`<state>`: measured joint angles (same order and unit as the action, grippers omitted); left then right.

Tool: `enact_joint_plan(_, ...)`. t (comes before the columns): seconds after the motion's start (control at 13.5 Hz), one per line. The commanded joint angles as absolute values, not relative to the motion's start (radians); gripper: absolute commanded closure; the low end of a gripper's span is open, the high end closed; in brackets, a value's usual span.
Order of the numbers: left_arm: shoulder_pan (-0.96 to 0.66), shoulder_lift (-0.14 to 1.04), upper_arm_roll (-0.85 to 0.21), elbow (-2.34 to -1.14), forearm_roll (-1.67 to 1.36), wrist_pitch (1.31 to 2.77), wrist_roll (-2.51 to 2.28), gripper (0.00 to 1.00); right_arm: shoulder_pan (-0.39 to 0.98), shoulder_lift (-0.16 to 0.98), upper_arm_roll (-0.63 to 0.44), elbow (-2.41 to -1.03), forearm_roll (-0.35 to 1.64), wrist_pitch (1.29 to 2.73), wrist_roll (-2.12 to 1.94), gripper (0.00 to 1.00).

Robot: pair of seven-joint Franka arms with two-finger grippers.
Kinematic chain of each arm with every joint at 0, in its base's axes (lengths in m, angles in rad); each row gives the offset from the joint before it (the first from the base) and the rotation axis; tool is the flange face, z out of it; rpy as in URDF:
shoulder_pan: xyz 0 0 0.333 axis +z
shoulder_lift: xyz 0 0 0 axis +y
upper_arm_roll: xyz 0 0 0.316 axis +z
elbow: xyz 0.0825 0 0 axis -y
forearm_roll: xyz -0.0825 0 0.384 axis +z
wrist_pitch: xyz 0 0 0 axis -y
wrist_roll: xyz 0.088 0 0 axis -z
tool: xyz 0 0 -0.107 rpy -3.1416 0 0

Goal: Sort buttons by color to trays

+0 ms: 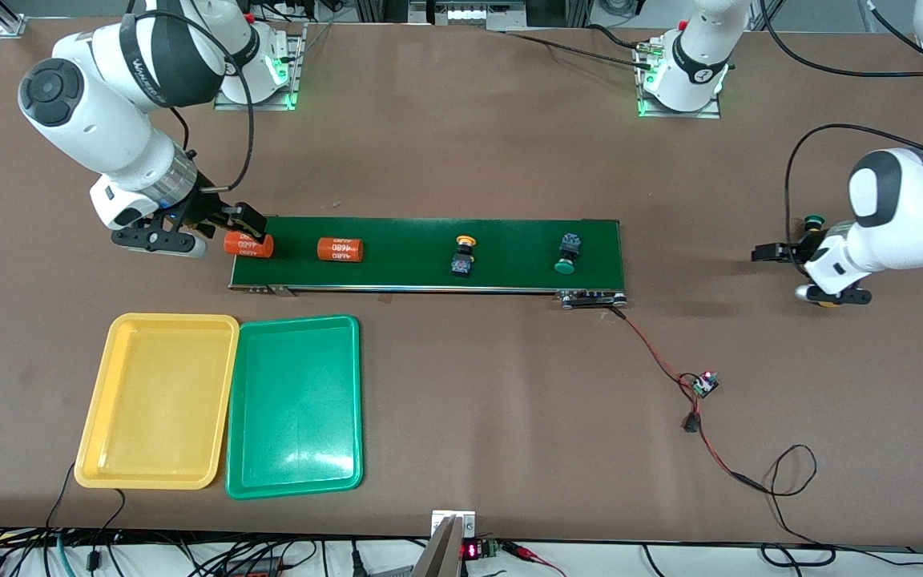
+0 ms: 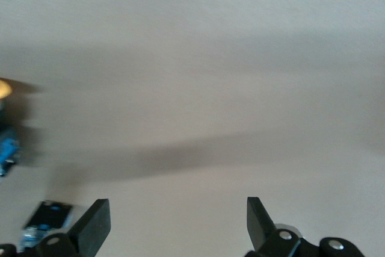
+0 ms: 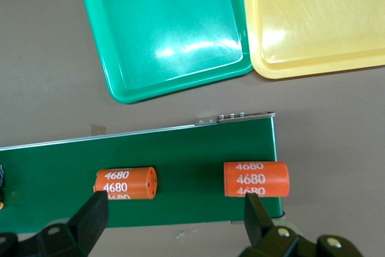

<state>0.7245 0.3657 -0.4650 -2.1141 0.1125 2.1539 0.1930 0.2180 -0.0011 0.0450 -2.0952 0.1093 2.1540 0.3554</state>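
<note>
Both pincers gape empty — right pincer (image 1: 217, 228) over the belt (image 1: 509, 276) end, well apart from 2 buttons (image 1: 464, 255).

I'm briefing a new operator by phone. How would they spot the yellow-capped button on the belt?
Find the long dark-green conveyor belt above the two trays. Four items lie along it: two orange cylinders, then two small switches. The yellow-capped button is the switch beside the cylinders; the other's cap is green.

Table (image 1: 461, 160): brown, plain. Belt (image 1: 413, 276): dark green. Two cylinders (image 1: 340, 249) on it: orange, white print "4680". One button (image 1: 464, 255): yellow cap, black-and-blue body; another button (image 1: 566, 253): green cap, same body. Trays: one yellow (image 1: 159, 401), one green (image 1: 295, 405), both unpatterned. Arms: white with black joints; cable (image 1: 654, 357) red and black.
</note>
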Motion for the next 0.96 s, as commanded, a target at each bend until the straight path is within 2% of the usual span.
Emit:
enact_joint_plan(0.0, 0.778, 0.414, -0.48, -2.011, 0.153, 2.137, 0.228, 0.0, 0.244, 0.026, 0.043, -2.1, 0.121, 2.216, 0.373, 0.0)
enact_joint_plan(0.15, 0.799, 0.474, -0.482, -1.927, 0.257, 2.135, 0.313, 0.0, 0.262, 0.041, 0.043, -2.103, 0.144, 2.262, 0.382, 0.0)
enact_joint_plan(0.44, 0.856, 0.575, -0.479, -1.927, 0.288, 2.154, 0.44, 0.0, 0.285, 0.081, 0.044, -2.103, 0.207, 2.299, 0.391, 0.0)
enact_joint_plan(0.89, 0.867, 0.589, -0.48, -1.917, 0.449, 2.178, 0.462, 0.0, 0.305, 0.106, 0.078, -2.123, 0.229, 2.293, 0.379, 0.0)
